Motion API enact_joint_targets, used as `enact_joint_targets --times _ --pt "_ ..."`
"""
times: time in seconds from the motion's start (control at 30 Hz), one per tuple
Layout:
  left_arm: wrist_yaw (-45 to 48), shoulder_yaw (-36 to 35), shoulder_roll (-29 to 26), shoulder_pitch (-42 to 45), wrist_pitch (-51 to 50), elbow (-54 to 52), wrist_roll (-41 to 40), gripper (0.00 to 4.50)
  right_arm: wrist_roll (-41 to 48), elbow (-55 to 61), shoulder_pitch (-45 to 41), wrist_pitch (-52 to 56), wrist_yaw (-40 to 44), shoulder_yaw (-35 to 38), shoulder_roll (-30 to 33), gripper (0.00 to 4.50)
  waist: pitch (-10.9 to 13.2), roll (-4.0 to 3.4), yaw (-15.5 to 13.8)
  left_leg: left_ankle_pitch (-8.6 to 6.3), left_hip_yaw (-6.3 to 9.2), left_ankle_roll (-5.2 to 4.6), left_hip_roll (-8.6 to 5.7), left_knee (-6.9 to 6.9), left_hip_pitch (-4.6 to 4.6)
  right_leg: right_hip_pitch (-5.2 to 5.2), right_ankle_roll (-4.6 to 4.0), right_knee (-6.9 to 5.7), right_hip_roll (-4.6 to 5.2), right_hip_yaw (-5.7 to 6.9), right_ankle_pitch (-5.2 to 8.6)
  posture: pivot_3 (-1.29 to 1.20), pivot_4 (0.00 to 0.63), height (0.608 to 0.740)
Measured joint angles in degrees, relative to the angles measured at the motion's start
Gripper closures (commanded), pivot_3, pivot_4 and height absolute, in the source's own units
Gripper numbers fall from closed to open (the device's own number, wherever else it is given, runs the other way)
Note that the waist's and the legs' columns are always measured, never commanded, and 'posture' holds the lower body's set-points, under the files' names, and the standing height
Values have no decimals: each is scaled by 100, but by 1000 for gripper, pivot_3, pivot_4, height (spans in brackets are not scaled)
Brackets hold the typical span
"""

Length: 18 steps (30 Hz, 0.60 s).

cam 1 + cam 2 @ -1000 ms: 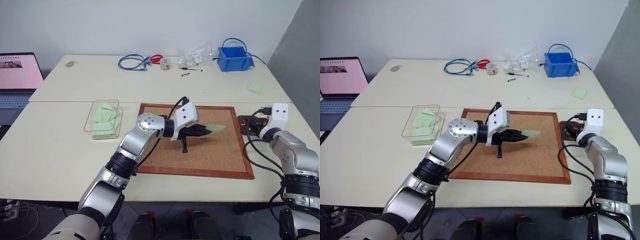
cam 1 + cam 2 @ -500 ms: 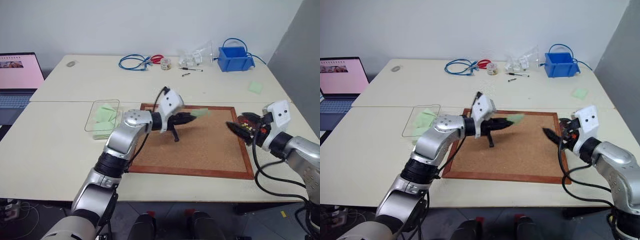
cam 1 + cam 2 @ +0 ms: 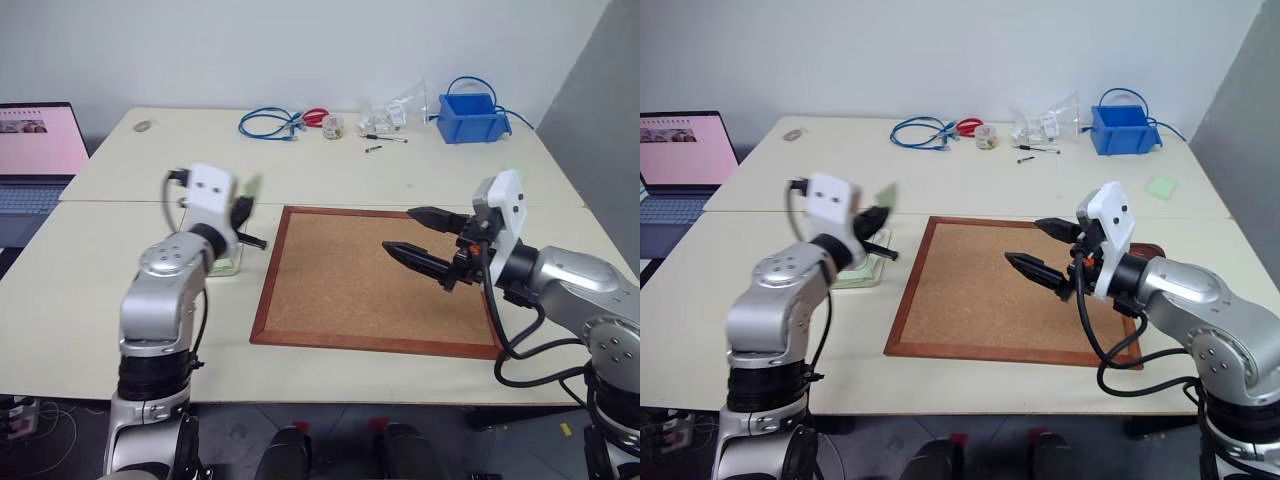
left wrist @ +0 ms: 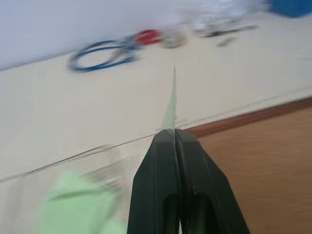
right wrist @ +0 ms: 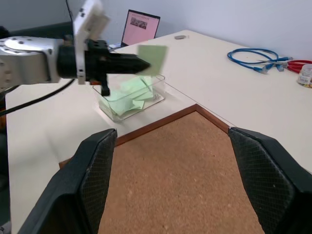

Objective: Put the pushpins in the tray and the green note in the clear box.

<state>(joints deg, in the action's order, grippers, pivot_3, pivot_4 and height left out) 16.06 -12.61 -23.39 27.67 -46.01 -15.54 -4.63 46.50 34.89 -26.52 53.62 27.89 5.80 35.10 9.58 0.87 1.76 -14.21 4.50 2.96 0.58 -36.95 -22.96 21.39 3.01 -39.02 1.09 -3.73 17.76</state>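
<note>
The cork board lies bare in the middle of the table; no pushpins can be made out on it, and the tray is not identifiable, being hidden behind the right arm. The first half of the task is therefore judged done or beyond checking.

The step in hand is judged to be the delivery of the green note. It is pinched at its lower edge between the pressed-together fingers of the left gripper, seen edge-on in the left wrist view and face-on from the right wrist. The gripper is held above the table just beside the clear box, on the side toward the cork board, and the note is carried in the air, apart from the box. Several like green notes are already lying in the box.

The right gripper is held above the right part of the cork board, its fingers spread wide and nothing between them.

The next move is judged to call for the note to be brought over the box opening, lowered between the low walls and released. As the paper is light, a high release risks drift past the rim.
</note>
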Motion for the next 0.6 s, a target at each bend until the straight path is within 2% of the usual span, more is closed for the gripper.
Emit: enact_joint_targets --times 0.2,0.33,0.6 --pt "-607 -439 228 -83 -115 44 32 4500 -253 -320 -216 -298 210 -301 -22 647 5 14 -60 0 -2 1 -1 -3 -6 -2 0 2 16 10 0 0 150 740" --pt "-641 -472 397 -154 -225 88 -196 3733 -359 -509 -242 -405 306 -343 -21 576 8 18 -31 0 -4 1 -1 0 -5 1 -1 1 8 12 0 0 150 740" --pt "-748 -567 391 -180 -226 274 -319 2167 -492 -640 -308 -451 369 -362 -11 576 9 20 3 0 -4 1 -1 0 -4 2 -1 0 4 11 0 0 150 740"
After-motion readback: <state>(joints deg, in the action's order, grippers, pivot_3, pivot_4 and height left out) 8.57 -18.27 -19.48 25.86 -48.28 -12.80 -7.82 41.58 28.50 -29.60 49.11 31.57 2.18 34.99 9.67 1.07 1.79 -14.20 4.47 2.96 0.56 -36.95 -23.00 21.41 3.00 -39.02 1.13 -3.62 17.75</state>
